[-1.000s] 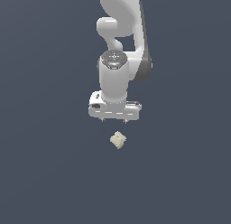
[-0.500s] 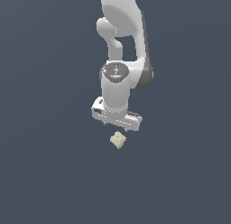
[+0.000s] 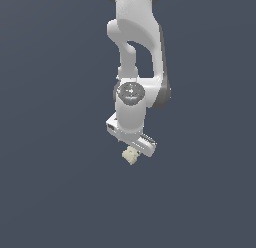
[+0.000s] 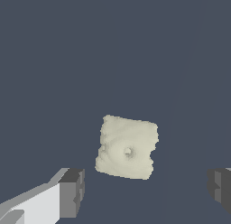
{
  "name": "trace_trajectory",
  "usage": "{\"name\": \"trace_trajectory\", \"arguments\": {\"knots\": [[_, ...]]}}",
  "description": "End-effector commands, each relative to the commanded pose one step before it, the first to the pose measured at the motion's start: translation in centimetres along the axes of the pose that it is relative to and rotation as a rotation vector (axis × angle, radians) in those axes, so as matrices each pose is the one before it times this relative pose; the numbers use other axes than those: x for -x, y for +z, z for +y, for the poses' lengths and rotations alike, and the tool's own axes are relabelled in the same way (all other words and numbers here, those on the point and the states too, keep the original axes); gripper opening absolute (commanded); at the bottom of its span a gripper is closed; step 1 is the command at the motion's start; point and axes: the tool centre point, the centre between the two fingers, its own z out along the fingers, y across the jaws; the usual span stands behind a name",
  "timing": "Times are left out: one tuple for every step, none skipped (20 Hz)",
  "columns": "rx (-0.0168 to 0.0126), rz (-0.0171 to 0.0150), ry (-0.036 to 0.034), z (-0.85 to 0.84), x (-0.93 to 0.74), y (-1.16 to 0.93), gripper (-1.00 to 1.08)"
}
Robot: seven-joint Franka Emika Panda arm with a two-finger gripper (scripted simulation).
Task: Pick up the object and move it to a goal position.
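Cream lumpy chunk point(image 4: 127, 147) sits alone on flat grey floor point(image 3: 55, 192), gripper point(image 4: 144, 189) above it, jaws spread wide, not touching.

The arm point(image 3: 135, 47) consists of smooth, glossy white rounded link housings with dark grey bands at the joints. A circular grey cap with a small bluish centre marks the wrist joint point(image 3: 130, 91). The gripper point(image 4: 144, 191) has a flat, rectangular white body with a dark inset slot along one side. Its fingers point(image 4: 72, 192) are white bars ending in blocky dark grey pads.
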Motion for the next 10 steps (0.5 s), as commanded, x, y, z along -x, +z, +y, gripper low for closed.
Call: {"name": "trace_trajectory", "arguments": {"knots": [[0.00092, -0.00124, 0.05236, -0.251, -0.120, 0.577, 1.00], [0.00042, -0.00048, 0.01697, -0.083, -0.028, 0.197, 1.00], [0.00040, -0.00042, 0.01558, -0.078, -0.023, 0.182, 1.00], [0.00038, -0.00036, 0.01424, -0.070, -0.021, 0.166, 1.00], [0.00036, -0.00031, 0.01287, -0.064, -0.017, 0.151, 1.00], [0.00033, -0.00027, 0.01151, -0.057, -0.014, 0.135, 1.00], [0.00030, -0.00023, 0.01014, -0.051, -0.011, 0.119, 1.00], [0.00026, -0.00019, 0.00878, -0.044, -0.009, 0.103, 1.00], [0.00022, -0.00015, 0.00743, -0.037, -0.007, 0.088, 1.00], [0.00019, -0.00012, 0.00609, -0.030, -0.006, 0.072, 1.00]]}}
